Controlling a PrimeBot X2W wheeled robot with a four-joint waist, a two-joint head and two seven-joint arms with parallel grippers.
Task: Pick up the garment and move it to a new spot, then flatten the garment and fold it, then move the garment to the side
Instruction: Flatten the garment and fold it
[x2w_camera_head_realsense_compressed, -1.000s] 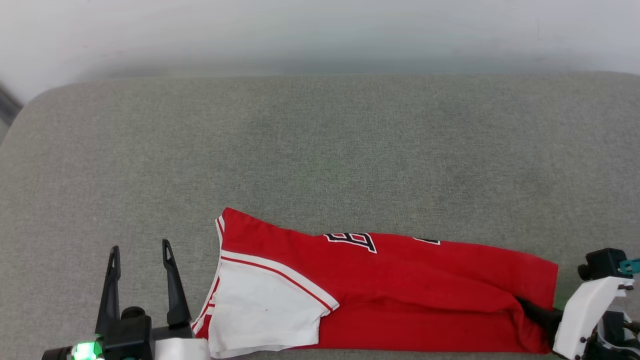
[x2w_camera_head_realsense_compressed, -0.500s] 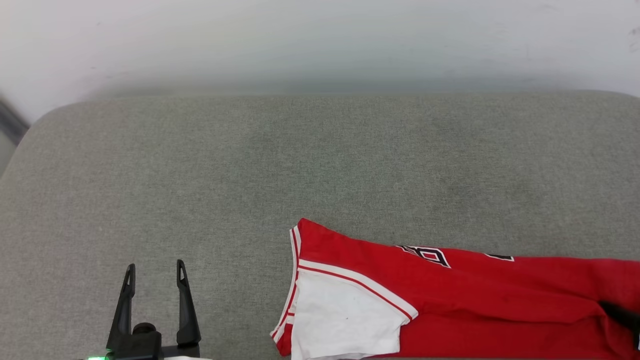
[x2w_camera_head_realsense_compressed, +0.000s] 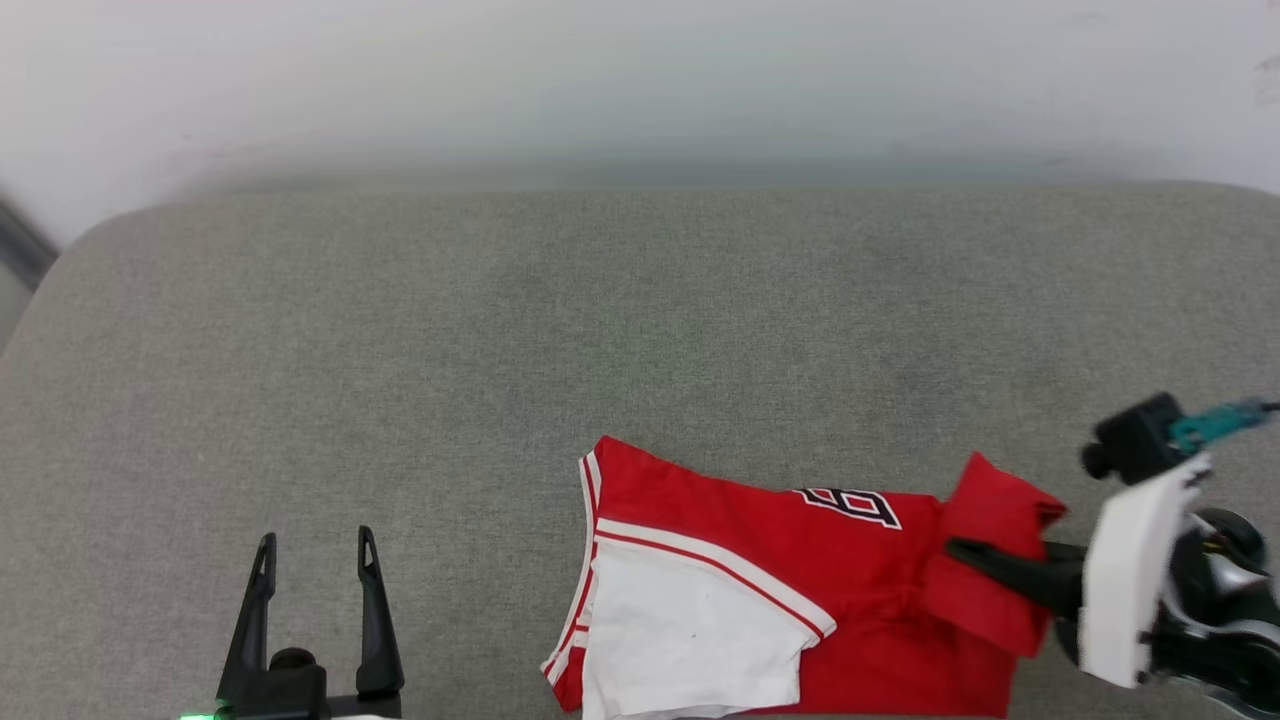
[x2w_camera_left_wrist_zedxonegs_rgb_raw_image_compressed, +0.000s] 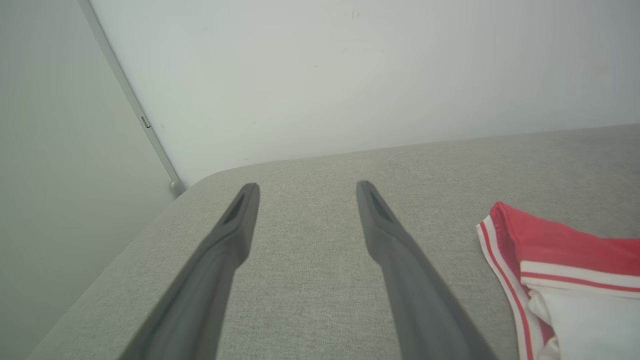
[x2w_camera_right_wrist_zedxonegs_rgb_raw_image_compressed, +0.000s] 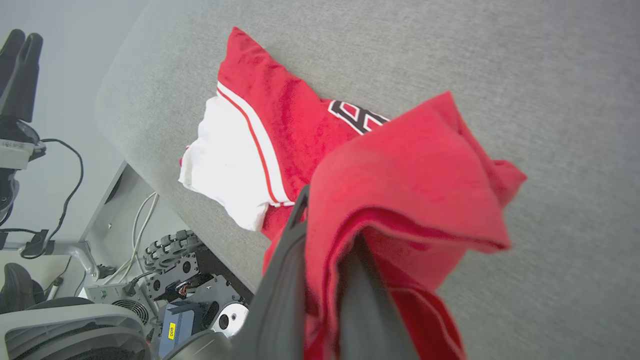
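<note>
Garment (x2w_camera_head_realsense_compressed: 850, 600): red shirt with a white sleeve, lying along the near edge of the grey cushion (x2w_camera_head_realsense_compressed: 500, 330); the sleeve end lies flat, and the right end is raised and doubled back toward the black lettering. Right gripper (x2w_camera_head_realsense_compressed: 955, 548): fingers clenched on that raised red end, with cloth draped over them. Left gripper (x2w_camera_head_realsense_compressed: 313, 548): fingers spread apart, holding nothing, over bare cushion well apart from the sleeve.

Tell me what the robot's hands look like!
Each gripper has two long, thin, dark grey fingers tapering to points. The left gripper sits on a black base with a green light. The right gripper has a white shell, topped by a black block with a teal plug.
</note>
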